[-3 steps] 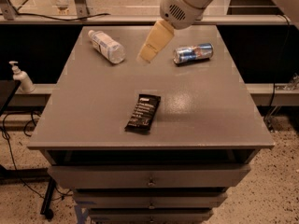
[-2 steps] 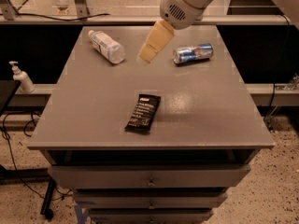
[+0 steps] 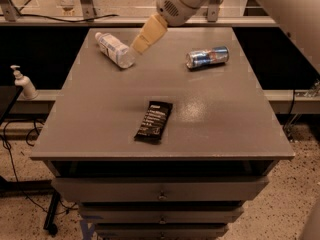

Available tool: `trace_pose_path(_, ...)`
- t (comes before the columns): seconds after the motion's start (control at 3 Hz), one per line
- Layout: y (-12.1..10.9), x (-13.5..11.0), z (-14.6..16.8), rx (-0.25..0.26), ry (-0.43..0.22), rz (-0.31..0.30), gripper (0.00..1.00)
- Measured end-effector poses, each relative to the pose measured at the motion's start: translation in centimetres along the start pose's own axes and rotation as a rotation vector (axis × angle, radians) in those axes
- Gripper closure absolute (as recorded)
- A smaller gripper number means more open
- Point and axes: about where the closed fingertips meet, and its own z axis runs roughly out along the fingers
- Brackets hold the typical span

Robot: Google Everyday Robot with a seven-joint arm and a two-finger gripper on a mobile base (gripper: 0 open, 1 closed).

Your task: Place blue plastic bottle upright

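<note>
Grey table (image 3: pixel 225 114) carries lying blue plastic bottle (image 3: pixel 115 49), drink can (image 3: pixel 207 57), dark snack bar (image 3: pixel 153 121); hand (image 3: pixel 140 45) by the bottle.

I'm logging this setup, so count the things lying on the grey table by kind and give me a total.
Plastic water bottle, lying on its side: 1
Blue-silver drink can, lying on its side: 1
Dark snack bar, lying flat: 1
Total: 3
The pincer hangs close beside the bottle's base end, holding nothing.
</note>
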Motion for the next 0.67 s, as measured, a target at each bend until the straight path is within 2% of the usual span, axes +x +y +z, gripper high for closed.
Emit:
trace_pose_path(0.33,-2.2,-2.9,4.0,0.016,-0.019,0.057,0.0)
trace_pose_path(0.67,-3.3,-5.3,8.0,0.013,-0.015,0.121,0.0)
